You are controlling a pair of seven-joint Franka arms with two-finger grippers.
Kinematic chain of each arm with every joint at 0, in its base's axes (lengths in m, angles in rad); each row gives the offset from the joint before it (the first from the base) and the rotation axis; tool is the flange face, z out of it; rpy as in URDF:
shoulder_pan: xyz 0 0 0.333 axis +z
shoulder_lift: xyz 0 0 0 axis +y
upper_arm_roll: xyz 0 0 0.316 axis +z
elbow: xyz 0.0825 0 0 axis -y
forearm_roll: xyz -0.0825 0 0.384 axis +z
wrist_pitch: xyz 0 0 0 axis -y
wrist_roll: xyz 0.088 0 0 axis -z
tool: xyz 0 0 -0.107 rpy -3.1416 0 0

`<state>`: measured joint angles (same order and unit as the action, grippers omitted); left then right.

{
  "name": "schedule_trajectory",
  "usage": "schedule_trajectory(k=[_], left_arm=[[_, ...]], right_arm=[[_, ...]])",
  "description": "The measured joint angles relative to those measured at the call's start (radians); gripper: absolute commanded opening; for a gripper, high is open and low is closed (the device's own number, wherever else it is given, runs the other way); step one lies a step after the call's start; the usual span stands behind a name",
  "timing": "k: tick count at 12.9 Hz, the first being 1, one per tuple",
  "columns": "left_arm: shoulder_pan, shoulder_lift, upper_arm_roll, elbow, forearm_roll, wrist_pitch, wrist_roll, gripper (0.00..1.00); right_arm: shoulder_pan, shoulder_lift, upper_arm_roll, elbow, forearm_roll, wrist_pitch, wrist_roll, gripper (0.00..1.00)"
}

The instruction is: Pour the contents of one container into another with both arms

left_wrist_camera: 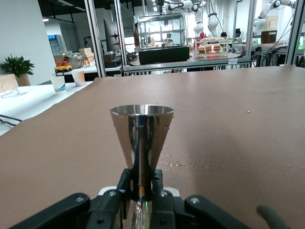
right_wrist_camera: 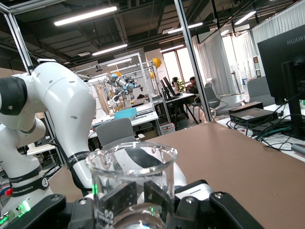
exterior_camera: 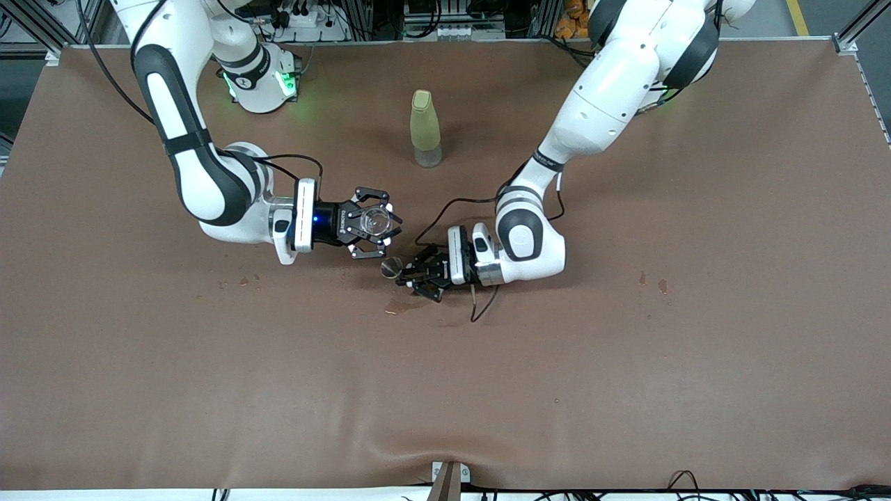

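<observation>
Both grippers clamped on vessels over mid-table.
Right gripper [exterior_camera: 372, 223] grips a glass beaker [right_wrist_camera: 131, 183]; left gripper [exterior_camera: 411, 273] grips a steel cone cup [left_wrist_camera: 141, 131], its shape clear in the wrist view only.

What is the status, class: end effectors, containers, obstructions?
Right end effector shut on glass beaker, upright. Left end effector shut on metal cup, beside the beaker, not yet tipped. Green bottle stands apart, toward the bases. Nothing in the way.

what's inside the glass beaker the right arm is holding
The glass beaker in the right gripper looks clear and empty in its upper part. Its bottom is covered by the gripper's fingers, so any liquid there cannot be seen.
</observation>
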<state>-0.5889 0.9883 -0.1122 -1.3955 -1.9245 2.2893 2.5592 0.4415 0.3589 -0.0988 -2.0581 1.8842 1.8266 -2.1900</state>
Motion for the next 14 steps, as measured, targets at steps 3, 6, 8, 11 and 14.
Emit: schedule_trajectory(k=[3, 6, 8, 11, 14], left_arm=[[0.000, 0.021, 0.000, 0.012, -0.020, -0.002, 0.011, 0.00], [-0.003, 0.036, -0.004, 0.019, -0.027, -0.019, 0.020, 0.00], [-0.003, 0.043, -0.004, 0.022, -0.036, -0.034, 0.027, 0.00], [-0.003, 0.052, -0.004, 0.034, -0.067, -0.050, 0.032, 0.00], [-0.004, 0.062, -0.004, 0.036, -0.096, -0.074, 0.034, 0.00]], right_arm=[[0.000, 0.017, 0.000, -0.004, 0.001, 0.004, -0.019, 0.00], [0.000, 0.061, 0.000, -0.007, 0.030, 0.004, -0.093, 0.00], [0.000, 0.096, 0.000, -0.007, 0.053, 0.001, -0.144, 0.00], [0.000, 0.129, 0.000, -0.007, 0.063, -0.001, -0.182, 0.00], [0.000, 0.142, 0.000, -0.007, 0.064, -0.003, -0.193, 0.00]])
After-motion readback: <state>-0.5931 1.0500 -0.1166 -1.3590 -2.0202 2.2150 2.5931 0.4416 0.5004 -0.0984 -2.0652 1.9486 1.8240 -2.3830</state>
